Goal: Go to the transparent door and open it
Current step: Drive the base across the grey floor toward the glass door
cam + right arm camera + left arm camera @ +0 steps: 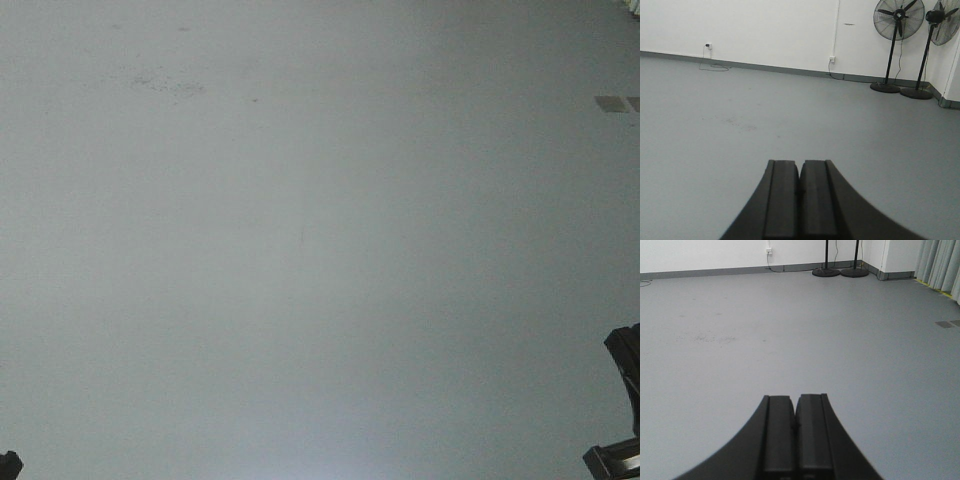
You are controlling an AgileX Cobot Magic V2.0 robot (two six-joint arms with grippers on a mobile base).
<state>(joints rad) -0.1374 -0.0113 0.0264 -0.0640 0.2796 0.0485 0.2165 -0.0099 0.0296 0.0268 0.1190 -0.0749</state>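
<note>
The transparent door is out of view in all three views. My left gripper [795,399] is shut, its two black fingers pressed together with nothing between them, pointing over bare grey floor [790,330]. My right gripper [800,163] is shut too and holds nothing, aimed across the same floor toward a white wall [765,30]. In the front view only grey floor [300,250] shows, with a dark piece of the right arm [625,400] at the lower right edge and a sliver of the left arm [8,465] at the lower left corner.
Two standing fans [897,20] with round bases [885,88] stand at the far right corner, and their bases [826,272] also show in the left wrist view. Grey curtains [940,262] hang at the right. Wall sockets with cables [708,46] sit low on the wall. A grey floor patch [612,103] lies at the right.
</note>
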